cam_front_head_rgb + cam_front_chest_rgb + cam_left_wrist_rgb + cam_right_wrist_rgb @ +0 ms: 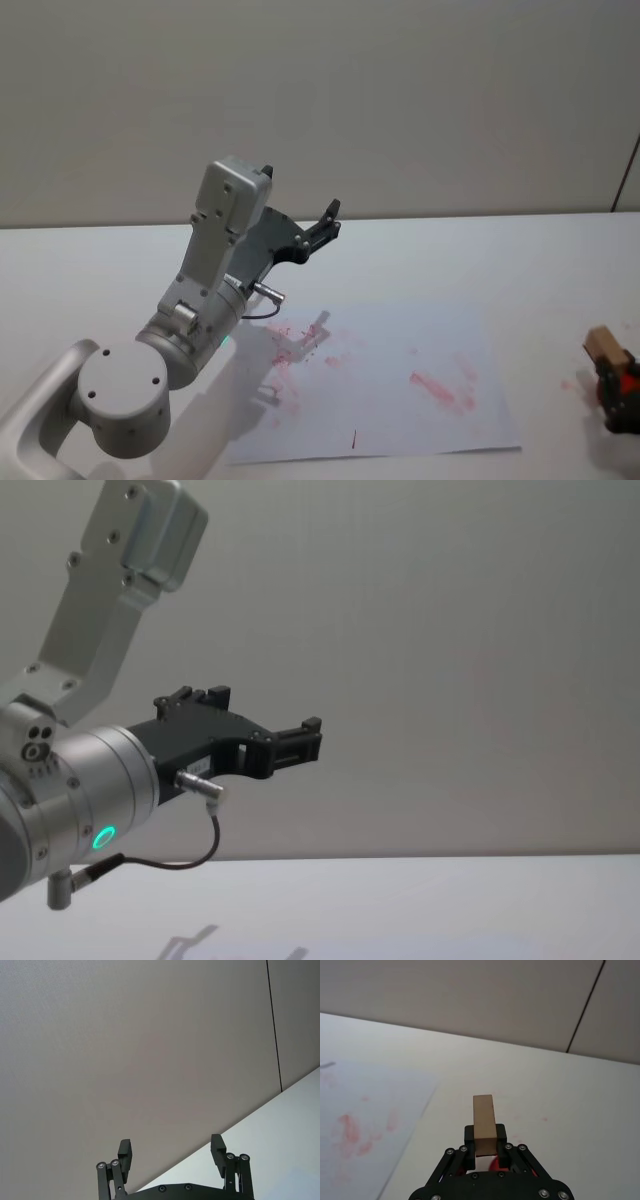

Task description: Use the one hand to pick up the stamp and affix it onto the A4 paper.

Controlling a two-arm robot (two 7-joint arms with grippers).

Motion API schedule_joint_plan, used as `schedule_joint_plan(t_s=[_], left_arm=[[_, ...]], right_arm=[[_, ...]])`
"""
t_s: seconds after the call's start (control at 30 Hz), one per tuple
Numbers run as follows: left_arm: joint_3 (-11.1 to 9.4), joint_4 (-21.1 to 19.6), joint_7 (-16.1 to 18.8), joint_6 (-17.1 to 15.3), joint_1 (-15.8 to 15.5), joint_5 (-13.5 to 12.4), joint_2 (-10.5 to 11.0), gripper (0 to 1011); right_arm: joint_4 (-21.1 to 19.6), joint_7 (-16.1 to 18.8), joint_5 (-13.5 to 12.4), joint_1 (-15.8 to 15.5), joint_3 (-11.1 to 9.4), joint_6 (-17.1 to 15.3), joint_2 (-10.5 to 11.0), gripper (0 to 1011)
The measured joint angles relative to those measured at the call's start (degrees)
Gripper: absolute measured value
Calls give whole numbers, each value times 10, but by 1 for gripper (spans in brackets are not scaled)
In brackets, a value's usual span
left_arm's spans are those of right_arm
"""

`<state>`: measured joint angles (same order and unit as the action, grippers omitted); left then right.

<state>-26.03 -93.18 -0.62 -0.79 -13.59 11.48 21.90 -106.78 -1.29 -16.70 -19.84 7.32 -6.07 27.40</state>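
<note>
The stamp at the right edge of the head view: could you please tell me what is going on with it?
The right gripper is shut on the stamp, holding it over the white table to the right of the A4 paper, not above the sheet. The paper carries smeared red ink marks. The left gripper is open and empty, raised in the air over the table's left side, taking no part.

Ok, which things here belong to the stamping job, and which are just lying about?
Part of the job:
- right gripper, shut on the stamp, to the right of the sheet
- A4 paper, bearing red ink marks

Not part of it:
- left gripper, open, raised idle above the table
</note>
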Motion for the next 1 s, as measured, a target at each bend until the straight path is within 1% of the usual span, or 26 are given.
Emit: schedule_joint_plan(t_s=[0.1, 0.23, 0.33, 0.37, 0.47, 0.57, 0.63, 0.7, 0.73, 0.77, 0.8, 0.97, 1.0], left_arm=[[0, 0, 0, 0, 0, 0, 0, 1001], [0, 0, 0, 0, 0, 0, 0, 1001], [0, 0, 0, 0, 0, 0, 0, 1001], [0, 0, 0, 0, 0, 0, 0, 1001], [0, 0, 0, 0, 0, 0, 0, 1001], [0, 0, 0, 0, 0, 0, 0, 1001], [0, 0, 0, 0, 0, 0, 0, 1001], [0, 0, 0, 0, 0, 0, 0, 1001], [0, 0, 0, 0, 0, 0, 0, 1001], [0, 0, 0, 0, 0, 0, 0, 1001], [0, 0, 0, 0, 0, 0, 0, 1001], [0, 0, 0, 0, 0, 0, 0, 1001], [0, 0, 0, 0, 0, 0, 0, 1001]], right_arm=[[-2, 25, 5, 14, 5, 8, -7, 217], [-2, 47, 9, 26, 11, 11, -15, 217], [4, 68, 14, 41, 18, 11, -26, 217], [8, 80, 17, 49, 22, 9, -33, 217], [16, 95, 21, 63, 29, 3, -44, 217], [32, 117, 28, 84, 40, -12, -61, 217], [39, 124, 31, 91, 44, -20, -67, 217], [50, 131, 36, 104, 49, -31, -78, 217], [54, 132, 38, 106, 51, -36, -80, 217], [63, 135, 43, 115, 56, -46, -88, 217], [63, 135, 43, 115, 56, -46, -88, 217], [97, 135, 61, 143, 69, -78, -114, 218], [97, 135, 61, 143, 69, -78, -114, 217]])
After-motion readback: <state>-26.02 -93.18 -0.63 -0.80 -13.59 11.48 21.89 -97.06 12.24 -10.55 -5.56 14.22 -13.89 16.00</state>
